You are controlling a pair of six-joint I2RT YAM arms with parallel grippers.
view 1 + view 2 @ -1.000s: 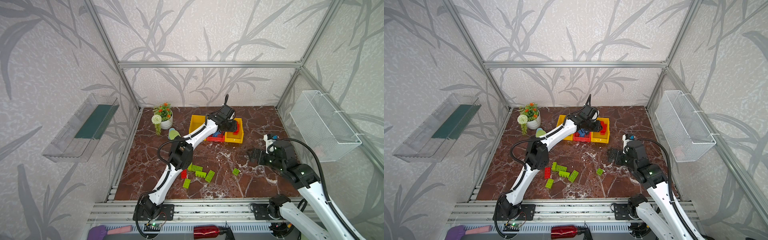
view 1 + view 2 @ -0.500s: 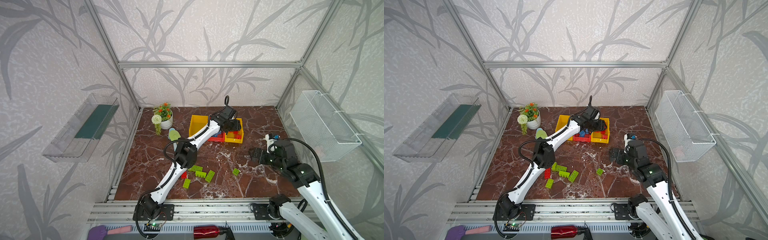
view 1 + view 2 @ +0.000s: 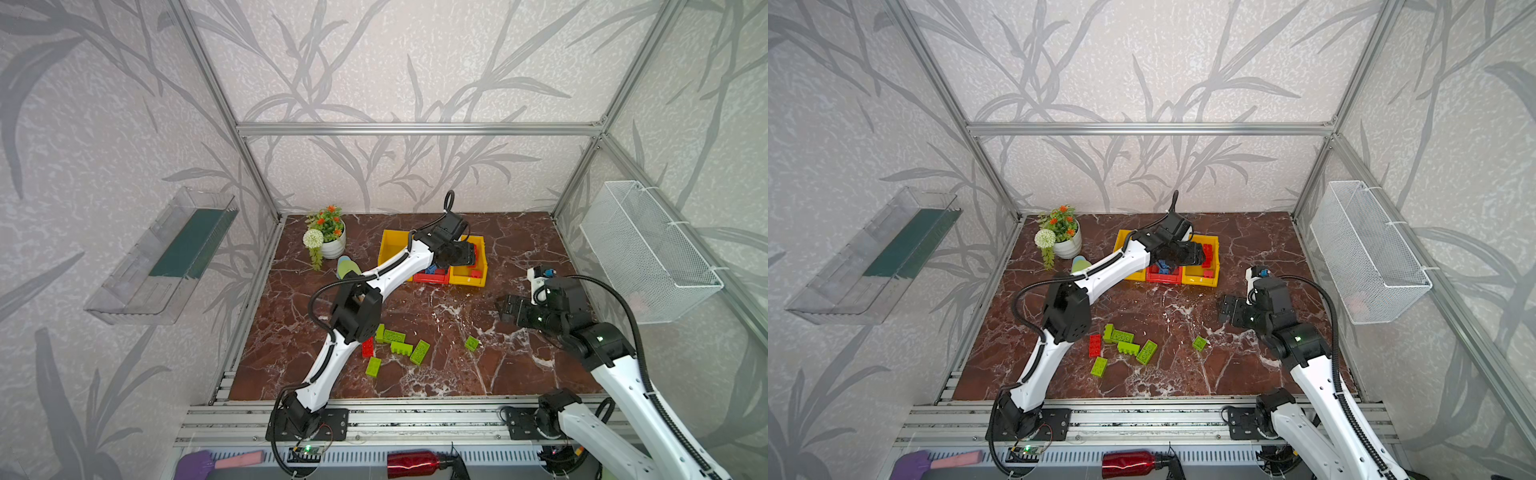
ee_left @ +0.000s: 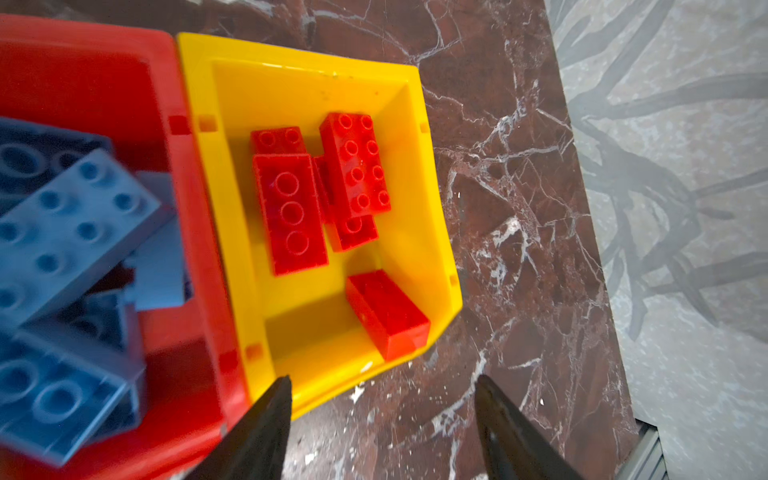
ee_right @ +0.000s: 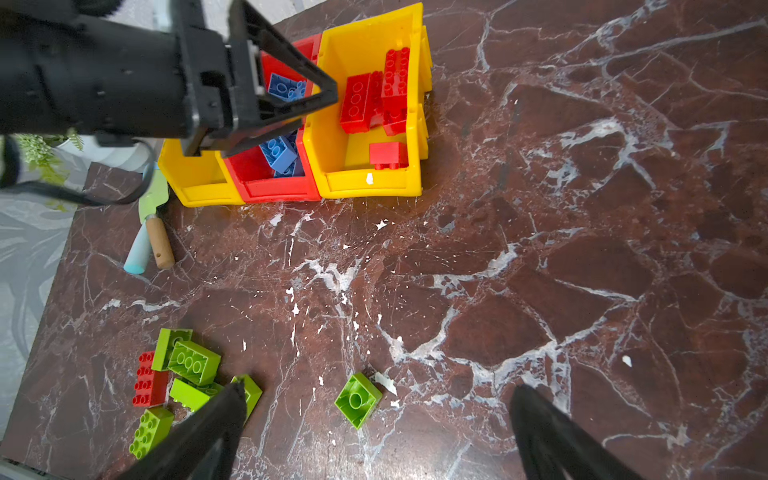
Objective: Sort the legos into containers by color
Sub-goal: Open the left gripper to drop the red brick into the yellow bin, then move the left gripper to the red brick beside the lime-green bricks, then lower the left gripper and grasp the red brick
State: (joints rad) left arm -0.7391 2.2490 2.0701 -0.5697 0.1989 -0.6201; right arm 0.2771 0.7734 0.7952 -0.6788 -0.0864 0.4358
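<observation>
Top views: containers (image 3: 469, 282), three joined bins, sit at back of table (image 3: 519, 249). left gripper (image 3: 459, 254) hangs above them and covers most of red middle bin (image 3: 430, 277). green legos (image 3: 419, 352) and one red brick (image 3: 368, 347) lie loose near front edge. right gripper (image 3: 508, 309) is spread, empty, right of centre.

Left wrist: left gripper jaws parted, nothing between. end yellow bin (image 4: 224, 199) holds red legos (image 4: 291, 212). blue legos (image 4: 70, 224) in red middle bin are blurred and cut off.

Right wrist: far yellow bin (image 5: 195, 191) interior hidden behind left gripper.
</observation>
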